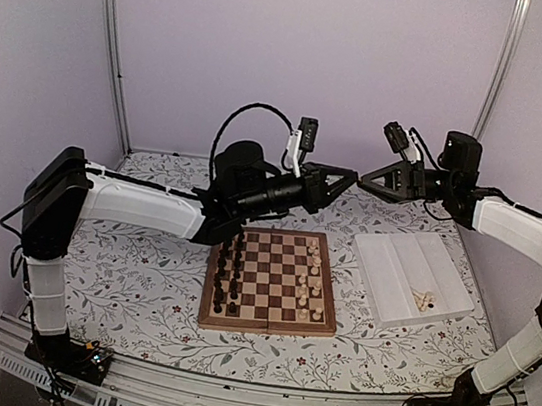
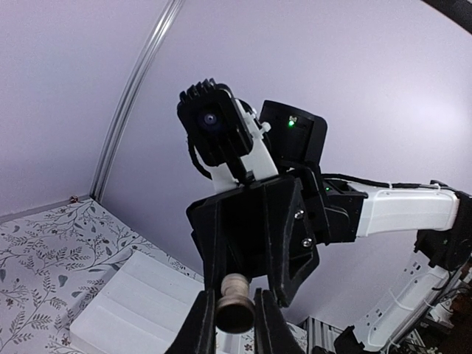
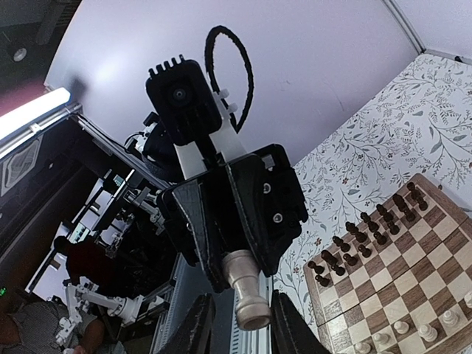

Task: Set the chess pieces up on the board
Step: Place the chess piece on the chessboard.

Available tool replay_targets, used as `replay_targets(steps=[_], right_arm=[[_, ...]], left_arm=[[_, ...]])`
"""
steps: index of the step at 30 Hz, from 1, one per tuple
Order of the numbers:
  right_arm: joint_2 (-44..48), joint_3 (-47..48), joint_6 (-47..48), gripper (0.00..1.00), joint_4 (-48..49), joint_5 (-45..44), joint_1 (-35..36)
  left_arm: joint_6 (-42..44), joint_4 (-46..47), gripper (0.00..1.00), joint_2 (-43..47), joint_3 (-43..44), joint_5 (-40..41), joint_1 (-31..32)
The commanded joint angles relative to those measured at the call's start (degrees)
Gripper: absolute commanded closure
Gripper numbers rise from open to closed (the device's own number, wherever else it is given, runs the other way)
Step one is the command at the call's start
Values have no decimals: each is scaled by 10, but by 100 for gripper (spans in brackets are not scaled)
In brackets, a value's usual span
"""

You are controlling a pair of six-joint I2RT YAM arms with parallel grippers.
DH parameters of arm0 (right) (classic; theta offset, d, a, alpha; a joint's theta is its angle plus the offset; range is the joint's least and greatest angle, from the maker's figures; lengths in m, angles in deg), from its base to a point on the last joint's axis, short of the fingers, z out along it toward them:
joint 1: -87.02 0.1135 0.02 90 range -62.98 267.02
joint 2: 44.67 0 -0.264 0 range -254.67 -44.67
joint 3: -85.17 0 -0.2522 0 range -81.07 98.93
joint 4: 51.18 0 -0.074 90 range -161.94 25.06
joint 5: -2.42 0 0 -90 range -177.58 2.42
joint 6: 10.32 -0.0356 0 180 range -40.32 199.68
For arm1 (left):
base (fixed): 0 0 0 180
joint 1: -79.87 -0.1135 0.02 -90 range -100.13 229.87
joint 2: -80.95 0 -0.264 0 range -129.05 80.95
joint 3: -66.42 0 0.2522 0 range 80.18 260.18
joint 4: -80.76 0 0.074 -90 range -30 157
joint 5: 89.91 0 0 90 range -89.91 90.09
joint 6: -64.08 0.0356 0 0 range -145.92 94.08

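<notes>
Closest to the left wrist lens, the left gripper (image 2: 234,318) is pinched on a pale piece (image 2: 234,308). Both of its fingers (image 2: 200,324) press against the piece's round end.

From the right wrist camera I see the same piece jutting out of the left gripper's black jaws toward me, flared end first. The right gripper (image 3: 242,313) sits around that end, only partly closed. A sliver of background shows between the piece and the finger (image 3: 203,324) on one side, so I read it as not clamped. On the other side I cannot tell whether finger and piece touch.

From the top camera, both arms are raised and reach in from left and right. Their tips meet nose to nose high over the table, beyond the far right corner of the board (image 1: 268,330) as that view shows it.

The board lies flat on the flowered tablecloth (image 1: 128,284), about midway between the two arms. Dark pieces (image 1: 231,273) stand along its two left columns and pale chess pieces (image 1: 312,282) along its two right columns.

Just right of the board, apart from it, lies a white ridged tray (image 1: 393,266) turned at an angle. A few loose pale pieces (image 1: 426,301) lie toward its near right corner.
</notes>
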Motion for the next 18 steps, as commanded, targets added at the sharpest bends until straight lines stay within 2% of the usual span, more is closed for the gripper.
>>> replay_targets(steps=[1,13,16,18], right_arm=[[20,-9,-7,75,22,12,3],[24,1,18,90,19,11,-6],[21,7,30,92,9,11,-11],[20,18,51,92,-13,9,-14]], left_arm=[[-3,6,96,-17,21,-1,1],[-6,-8,95,-21,23,-10,3],[-4,-14,88,-19,23,-12,3],[-3,-18,76,-17,22,-12,3]])
